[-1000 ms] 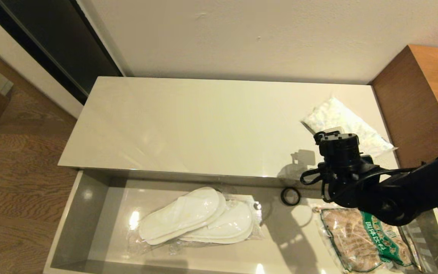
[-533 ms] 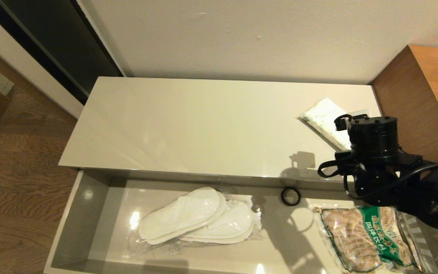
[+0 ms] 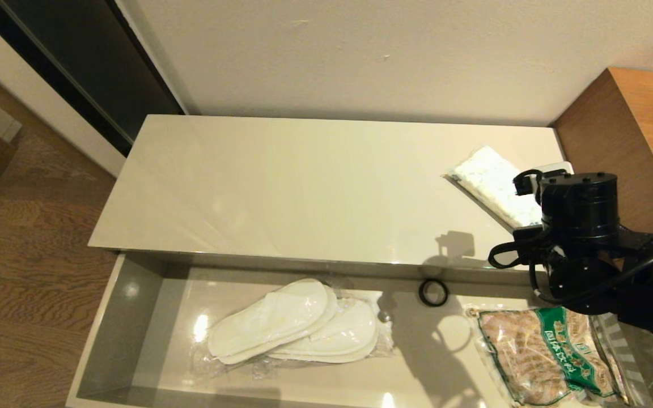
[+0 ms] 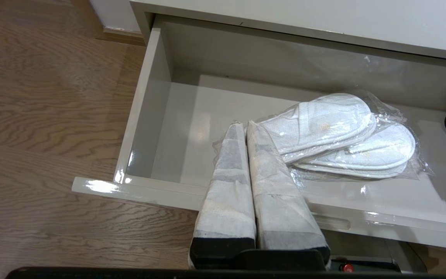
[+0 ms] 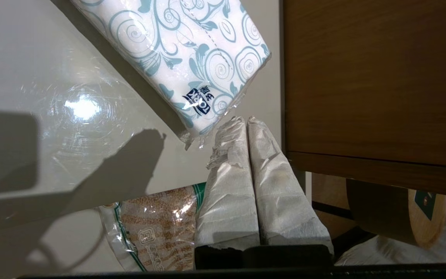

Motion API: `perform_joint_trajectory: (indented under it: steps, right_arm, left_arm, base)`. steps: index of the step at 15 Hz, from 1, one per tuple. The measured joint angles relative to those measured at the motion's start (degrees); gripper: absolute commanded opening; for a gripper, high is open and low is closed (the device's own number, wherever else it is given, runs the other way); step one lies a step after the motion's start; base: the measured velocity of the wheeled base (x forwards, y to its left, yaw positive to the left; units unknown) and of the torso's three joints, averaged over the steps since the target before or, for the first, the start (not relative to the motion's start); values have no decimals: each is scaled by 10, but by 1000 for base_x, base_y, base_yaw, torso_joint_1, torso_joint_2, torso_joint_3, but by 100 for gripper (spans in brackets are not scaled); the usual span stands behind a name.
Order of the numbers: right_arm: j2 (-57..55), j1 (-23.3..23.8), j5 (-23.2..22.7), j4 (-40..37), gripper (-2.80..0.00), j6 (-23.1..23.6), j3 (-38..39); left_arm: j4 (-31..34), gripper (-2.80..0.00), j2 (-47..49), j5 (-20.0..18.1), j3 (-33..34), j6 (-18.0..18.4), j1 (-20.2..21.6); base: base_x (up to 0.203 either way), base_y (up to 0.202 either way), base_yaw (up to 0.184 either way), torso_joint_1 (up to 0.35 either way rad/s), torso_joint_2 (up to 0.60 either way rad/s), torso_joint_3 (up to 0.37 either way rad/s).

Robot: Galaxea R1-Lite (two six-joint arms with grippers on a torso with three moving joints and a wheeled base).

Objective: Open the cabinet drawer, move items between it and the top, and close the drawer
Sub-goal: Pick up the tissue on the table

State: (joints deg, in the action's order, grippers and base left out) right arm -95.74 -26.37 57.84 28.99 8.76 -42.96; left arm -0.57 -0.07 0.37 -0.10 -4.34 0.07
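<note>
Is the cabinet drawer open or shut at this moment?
Open. The cabinet drawer is pulled out from under the top, and its inside shows the wrapped slippers, a snack bag and a black ring.

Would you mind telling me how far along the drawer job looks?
Done: the cabinet drawer is open and the tissue pack lies on the top. In hand: nothing; the right tool is shut beside the pack. Left: the slippers are in the drawer, which needs closing.
</note>
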Motion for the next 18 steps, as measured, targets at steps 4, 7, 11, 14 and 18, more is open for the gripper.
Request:
perform_joint_trajectory:
  steps: [4,7,11,14,18]
  right_arm:
    - [-28,0,6,1,0,-1,4]
    - [-62,-1,20,17,0,-1,-1]
    - [-115,0,26,29,0,2,-19]
    - [-154,2,51,39,0,2,-57]
    - [-195,15,65,44,0,7,-100]
  left_arm:
    - [0,-280,0,0,0,0,0]
    - [0,-280,0,0,0,0,0]
    - [0,-280,0,0,0,0,0]
    - [0,-280,0,0,0,0,0]
    - [0,-280,0,0,0,0,0]
  base:
    - [0,0,0,0,0,0]
    - [0,0,0,0,0,0]
    - [0,0,0,0,0,0]
    - [0,0,0,0,0,0]
    - [0,0,0,0,0,0]
